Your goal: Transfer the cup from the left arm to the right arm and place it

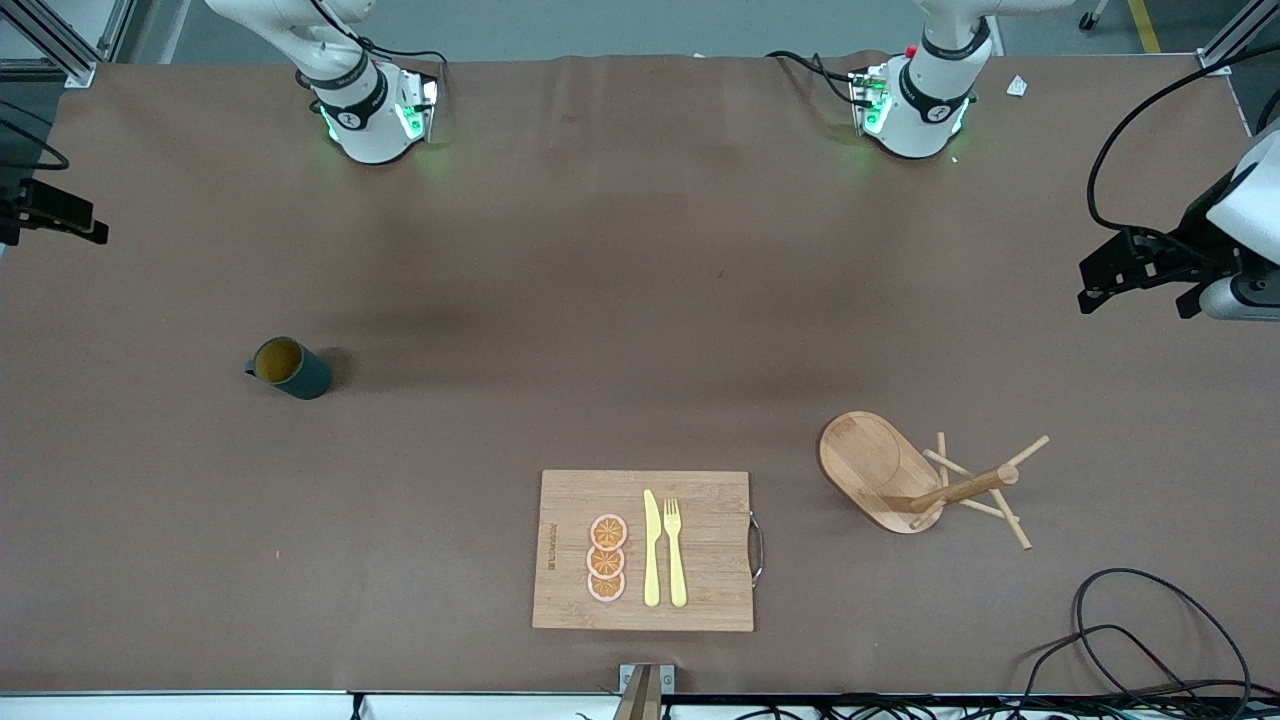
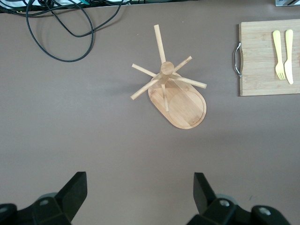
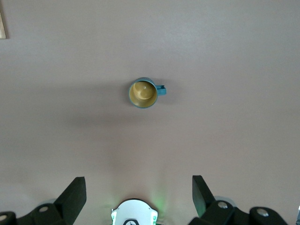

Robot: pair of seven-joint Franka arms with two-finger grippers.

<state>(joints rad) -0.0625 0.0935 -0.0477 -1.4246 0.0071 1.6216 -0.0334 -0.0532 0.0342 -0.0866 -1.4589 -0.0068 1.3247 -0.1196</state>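
Observation:
The cup (image 1: 288, 367), dark teal with a mustard-yellow inside, stands upright on the brown table toward the right arm's end. It also shows in the right wrist view (image 3: 144, 93), seen from high above, with its small handle sticking out at the side. My right gripper (image 3: 139, 194) is open and empty, high over the table between its own base and the cup. In the front view it shows only at the edge (image 1: 60, 212). My left gripper (image 1: 1140, 272) is open and empty, high over the left arm's end of the table. Its wrist view (image 2: 140, 192) looks down on the wooden peg rack.
A wooden peg rack (image 1: 905, 475) (image 2: 176, 93) stands toward the left arm's end. A wooden cutting board (image 1: 645, 550) (image 2: 269, 58) near the front edge carries a yellow knife, a fork and three orange slices. Black cables (image 1: 1150, 640) lie at the front corner.

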